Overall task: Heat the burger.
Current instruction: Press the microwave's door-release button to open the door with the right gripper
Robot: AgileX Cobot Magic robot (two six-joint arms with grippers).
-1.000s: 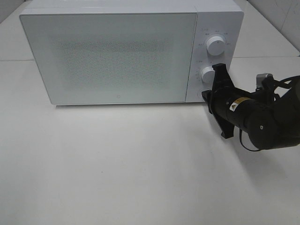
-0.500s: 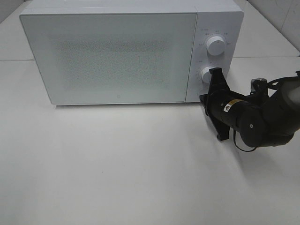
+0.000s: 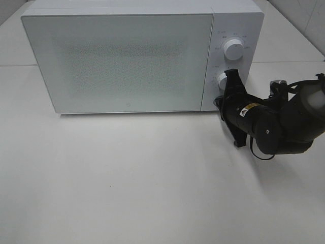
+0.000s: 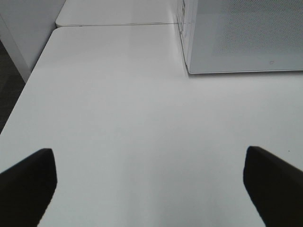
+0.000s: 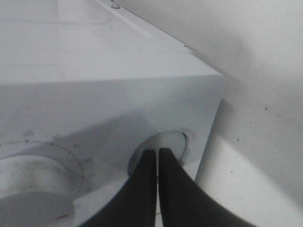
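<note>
Microwave point(image 3: 127, 61) stands closed; right gripper point(image 5: 157, 151), clenched empty, has its tips at the round button point(image 5: 171, 140); left gripper point(image 4: 149, 158) gapes wide.

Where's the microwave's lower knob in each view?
Exterior high: lower knob, under the upper knob, partly behind the right hand.
Left wrist: not in it; only the door corner shows.
Right wrist: the dial beside the shut hand.
Shared landmark: the microwave.

Frosted door point(image 3: 122, 61) hides microwave point(image 3: 152, 6) interior; dial markings point(image 3: 223, 33) illegible.
</note>
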